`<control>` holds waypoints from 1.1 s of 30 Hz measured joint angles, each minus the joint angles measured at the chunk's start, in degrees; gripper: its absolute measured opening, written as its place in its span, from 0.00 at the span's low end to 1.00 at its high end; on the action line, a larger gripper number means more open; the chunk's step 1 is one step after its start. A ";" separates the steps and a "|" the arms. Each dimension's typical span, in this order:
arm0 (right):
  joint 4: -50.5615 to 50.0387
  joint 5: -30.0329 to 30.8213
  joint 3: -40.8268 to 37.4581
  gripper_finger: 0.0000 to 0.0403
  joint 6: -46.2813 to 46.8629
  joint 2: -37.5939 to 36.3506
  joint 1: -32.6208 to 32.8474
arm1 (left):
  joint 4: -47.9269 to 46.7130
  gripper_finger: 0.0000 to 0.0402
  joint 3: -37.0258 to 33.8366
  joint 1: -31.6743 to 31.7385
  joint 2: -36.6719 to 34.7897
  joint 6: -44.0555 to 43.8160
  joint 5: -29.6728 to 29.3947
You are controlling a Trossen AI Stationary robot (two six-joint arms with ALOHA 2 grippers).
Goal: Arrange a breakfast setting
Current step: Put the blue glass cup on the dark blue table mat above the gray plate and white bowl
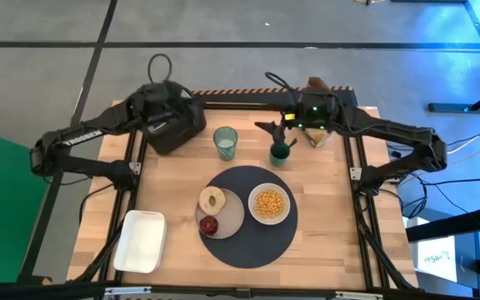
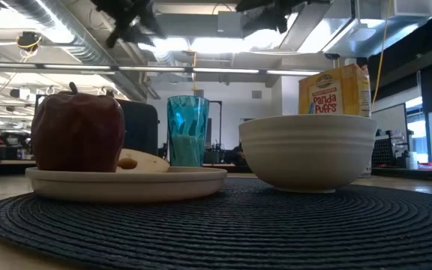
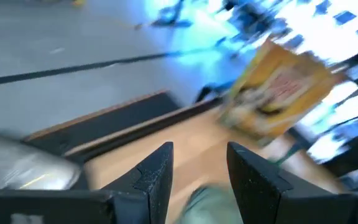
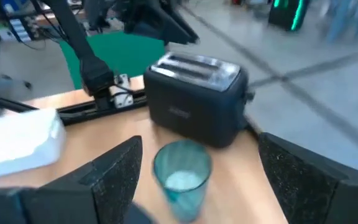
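**Pincers at the far edge, setting on the mat**

My right pincer (image 1: 272,128) hangs fingers apart near the tabletop's far edge, beside the glass (image 1: 225,142); a teal cup (image 1: 280,152) seems to stand below it. My left pincer (image 3: 197,171), also apart, hovers over the toaster (image 1: 173,125). Plate (image 1: 233,218) and bowl (image 1: 269,204) sit mid-tabletop on the mat (image 1: 252,246).

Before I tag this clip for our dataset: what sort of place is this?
Probably a robotics lab or workshop, not a kitchen: the pale wooden table sits in a black metal frame on grey concrete floor, with exposed silver ceiling ducts overhead.
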 joint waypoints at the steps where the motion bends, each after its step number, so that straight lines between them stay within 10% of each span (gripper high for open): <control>1: 0.48 0.97 0.00 0.76 -2.54 -0.48 -0.04 | 3.05 0.36 0.00 0.68 0.48 0.48 2.73; 13: -4.80 24.42 0.00 0.76 0.20 -7.58 -0.33 | 9.89 0.36 0.02 0.14 13.56 5.36 18.71; 33: -30.99 24.96 -0.04 0.76 25.44 -10.88 -0.19 | 4.56 0.33 -0.04 4.67 26.21 22.43 21.61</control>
